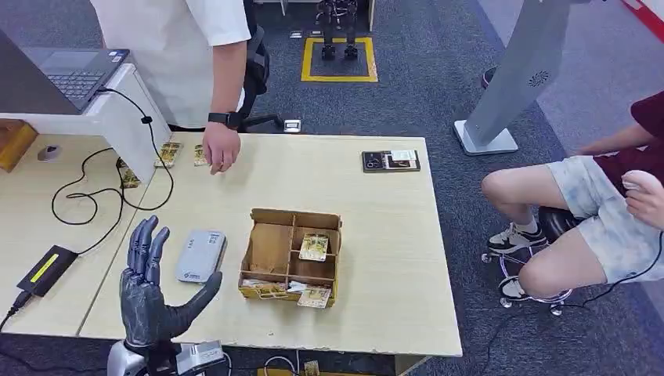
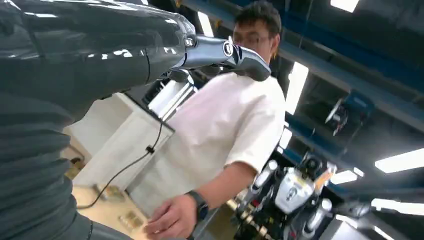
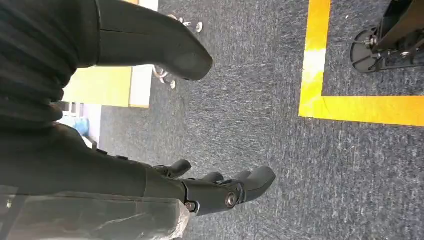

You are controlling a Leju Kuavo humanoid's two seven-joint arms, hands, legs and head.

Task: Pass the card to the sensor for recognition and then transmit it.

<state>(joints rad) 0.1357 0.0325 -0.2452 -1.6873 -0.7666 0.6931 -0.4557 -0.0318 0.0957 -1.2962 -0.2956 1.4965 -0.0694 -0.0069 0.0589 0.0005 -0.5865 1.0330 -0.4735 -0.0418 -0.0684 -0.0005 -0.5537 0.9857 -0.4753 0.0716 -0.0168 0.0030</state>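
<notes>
1. The left robot hand [image 1: 153,294] is rising above the near edge of the counter [image 1: 391,258], palm open, fingers spread and thumb out, holding nothing.
2. Just to its right the grey sensor [image 1: 200,255] is lying flat on the counter.
3. Further right, beyond the sensor, the wooden box [image 1: 291,254] is sitting with a card [image 1: 314,247] resting in one compartment and more cards along its near side.
4. Well ahead of the left robot hand, a person's hand [image 1: 221,149] is reaching in over the counter's far edge.
5. The right robot hand [image 3: 210,190] is hanging over carpet [image 3: 260,125], fingers loosely extended and gripping nothing.
</notes>
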